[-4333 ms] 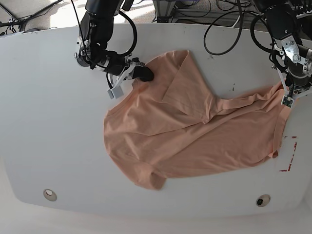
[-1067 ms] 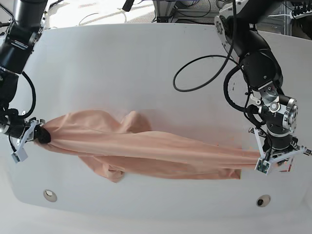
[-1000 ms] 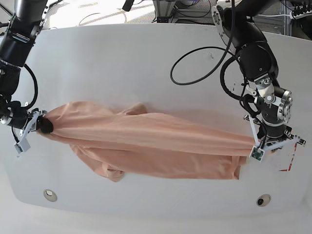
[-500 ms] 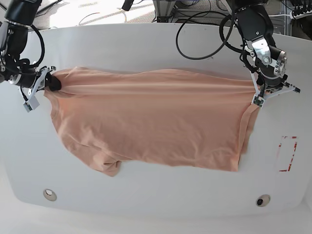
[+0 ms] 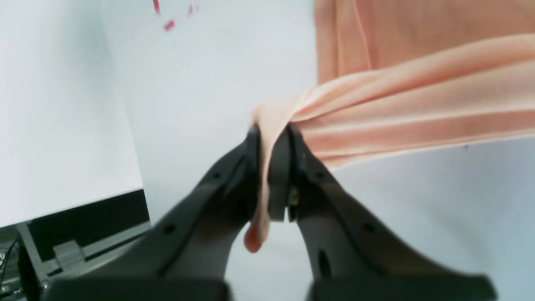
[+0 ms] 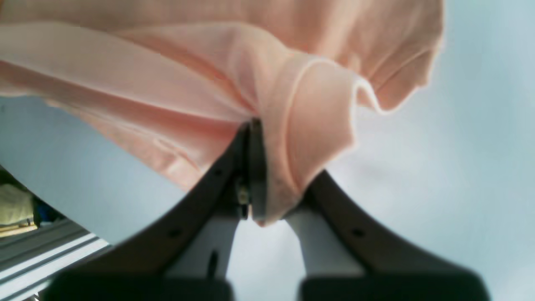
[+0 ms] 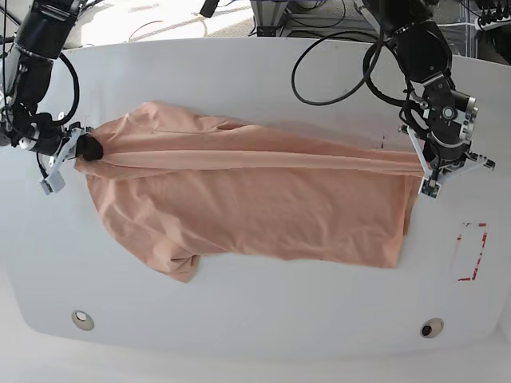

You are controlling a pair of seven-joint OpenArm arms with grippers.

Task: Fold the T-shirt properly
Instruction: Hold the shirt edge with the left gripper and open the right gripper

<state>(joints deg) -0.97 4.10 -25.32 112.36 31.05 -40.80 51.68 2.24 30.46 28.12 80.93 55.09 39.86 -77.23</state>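
Both claws are clamped tight on the T-shirt (image 7: 247,207), left claw (image 5: 271,138) and right claw (image 6: 255,125) pinching opposite edges, stretching this light, floppy cotton above the bench (image 7: 239,80) — hems look the safest hold.

Between my two claws the T-shirt (image 7: 247,207) stretches across the middle of the white table (image 7: 239,319), so there is no bare way straight from my left claw (image 5: 269,138) to my right claw (image 6: 261,125). Behind the taut top edge, towards the far rim, bare table runs across, crossed only by a looping black cable (image 7: 335,76). Near my left claw lies a red tape mark (image 7: 471,251).
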